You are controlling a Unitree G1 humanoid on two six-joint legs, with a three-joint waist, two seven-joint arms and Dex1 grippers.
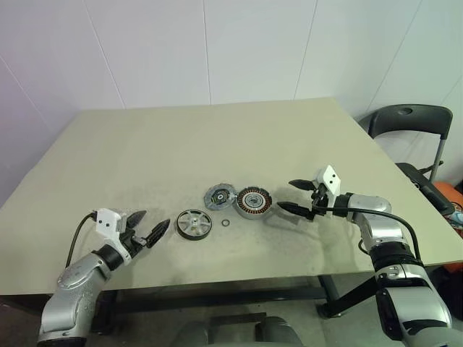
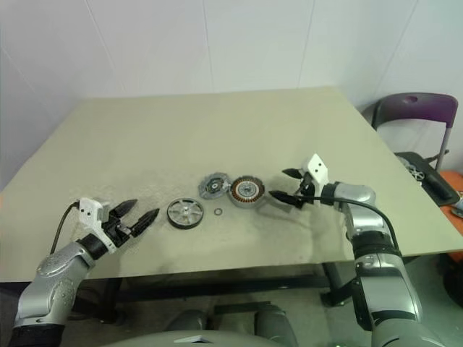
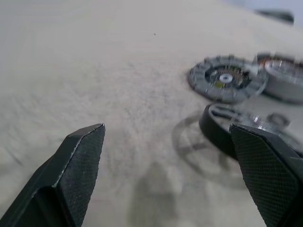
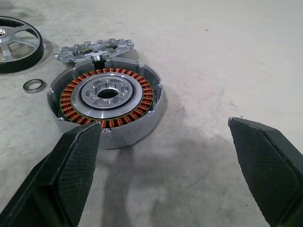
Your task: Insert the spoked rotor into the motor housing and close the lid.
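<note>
Lying flat near the table's [image 1: 145, 137] front edge, the spoked rotor [image 1: 194, 223] sits apart from the motor housing [image 1: 254, 202], which rests to its right with its copper windings facing up. Touching the housing's left side is the lid [image 1: 219, 195]; a small ring [image 1: 226, 223] lies between rotor and housing. Beside the rotor hovers the left gripper [image 1: 148, 225], spread wide and empty; the right gripper [image 1: 295, 196], equally agape, hangs just beside the housing.

Beige table [image 1: 145, 144], tiny ring [image 1: 226, 223], perhaps two chairs [image 1: 409, 119] beyond.
</note>
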